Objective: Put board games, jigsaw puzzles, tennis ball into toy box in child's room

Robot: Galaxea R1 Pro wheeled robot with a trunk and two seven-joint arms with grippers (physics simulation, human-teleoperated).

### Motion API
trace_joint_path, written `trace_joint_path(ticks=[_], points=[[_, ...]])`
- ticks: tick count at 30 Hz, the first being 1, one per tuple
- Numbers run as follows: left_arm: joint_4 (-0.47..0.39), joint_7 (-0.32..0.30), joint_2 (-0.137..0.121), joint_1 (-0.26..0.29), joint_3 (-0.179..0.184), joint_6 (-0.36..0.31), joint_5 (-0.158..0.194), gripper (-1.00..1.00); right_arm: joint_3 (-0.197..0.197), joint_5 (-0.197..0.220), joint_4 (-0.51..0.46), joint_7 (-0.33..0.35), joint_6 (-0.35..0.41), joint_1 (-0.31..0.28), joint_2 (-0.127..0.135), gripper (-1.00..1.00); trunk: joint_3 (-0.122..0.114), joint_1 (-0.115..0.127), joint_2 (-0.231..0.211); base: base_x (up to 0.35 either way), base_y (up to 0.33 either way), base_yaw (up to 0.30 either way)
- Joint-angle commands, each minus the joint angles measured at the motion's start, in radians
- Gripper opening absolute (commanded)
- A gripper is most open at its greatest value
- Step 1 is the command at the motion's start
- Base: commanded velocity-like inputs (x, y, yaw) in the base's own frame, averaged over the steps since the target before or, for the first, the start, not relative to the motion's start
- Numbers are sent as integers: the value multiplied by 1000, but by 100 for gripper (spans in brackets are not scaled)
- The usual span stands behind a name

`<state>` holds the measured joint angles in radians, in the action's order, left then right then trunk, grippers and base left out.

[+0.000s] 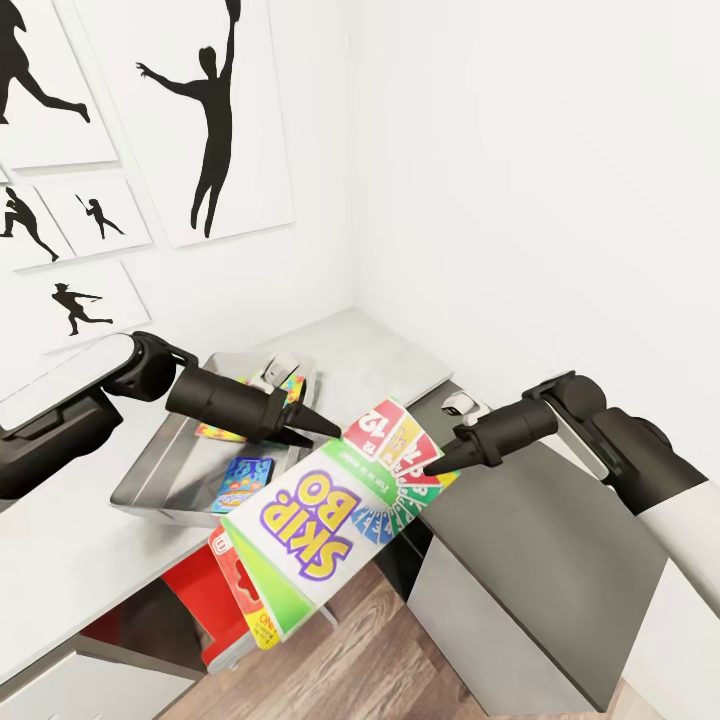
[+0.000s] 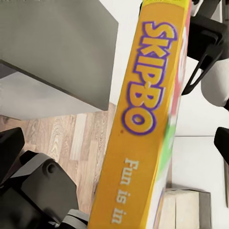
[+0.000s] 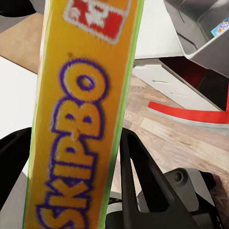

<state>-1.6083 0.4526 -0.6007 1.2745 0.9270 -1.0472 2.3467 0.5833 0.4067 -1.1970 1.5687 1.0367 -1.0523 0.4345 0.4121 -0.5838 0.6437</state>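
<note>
We face a corner of the child's room point(image 1: 520, 150), with plain white walls; on the wall at our left hang white panels with black silhouettes of athletes point(image 1: 215, 110). Below them runs the table point(image 1: 390, 355), a pale grey speckled top meeting a dark grey matte top point(image 1: 530, 540) with a white side panel, and wood-plank floor point(image 1: 400, 650) shows beneath.

The toy box point(image 1: 150, 470) sits on the pale top, tilted, opaque and greyish. Inside it we see a small blue card-like piece point(image 1: 243, 483) and, further in, a jigsaw puzzle point(image 1: 225, 430) in yellow and other colours, partly hidden by our left arm.

A board game point(image 1: 330, 510) hangs in the air between both grippers, over the gap in front of the table, just beside the toy box and outside it. Its face reads "SKIP BO" in purple and "12" on a red corner, both upside down to us. The yellow edge in the left wrist view reads "SKIP-BO" and "Fun is in", cut off there. The game's own red and yellow side shows beneath; we cannot read its print.

The left gripper point(image 1: 325, 428) stands open at the game's far edge, clear of it, and the right gripper point(image 1: 440, 465) touches its right side. Only the right one appears to pinch the box, but we cannot tell for sure how its jaws stand. Something red point(image 1: 190, 600) lies under the table, cut off.
</note>
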Motion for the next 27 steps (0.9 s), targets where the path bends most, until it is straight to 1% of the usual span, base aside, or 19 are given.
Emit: trace_joint_path(ticks=[1, 9, 14, 18, 27], points=[[0, 8, 0, 2, 2, 0, 9, 100, 3, 3, 0, 2, 11, -2, 1, -100, 1, 0, 1, 0, 0, 0], [-1, 7, 1, -5, 5, 0, 9, 100, 2, 3, -1, 2, 11, -3, 1, -100, 1, 0, 1, 0, 0, 0], [-1, 6, 2, -6, 18, 0, 9, 100, 2, 3, -1, 2, 11, -5, -1, -100, 1, 0, 1, 0, 0, 0], [-1, 5, 3, -5, 30, 0, 9, 100, 2, 4, -1, 2, 11, -19, -2, -100, 1, 0, 1, 0, 0, 0], [-1, 5, 2, -5, 37, 0, 9, 100, 3, 4, 0, 2, 11, -28, -2, -100, 1, 0, 1, 0, 0, 0]])
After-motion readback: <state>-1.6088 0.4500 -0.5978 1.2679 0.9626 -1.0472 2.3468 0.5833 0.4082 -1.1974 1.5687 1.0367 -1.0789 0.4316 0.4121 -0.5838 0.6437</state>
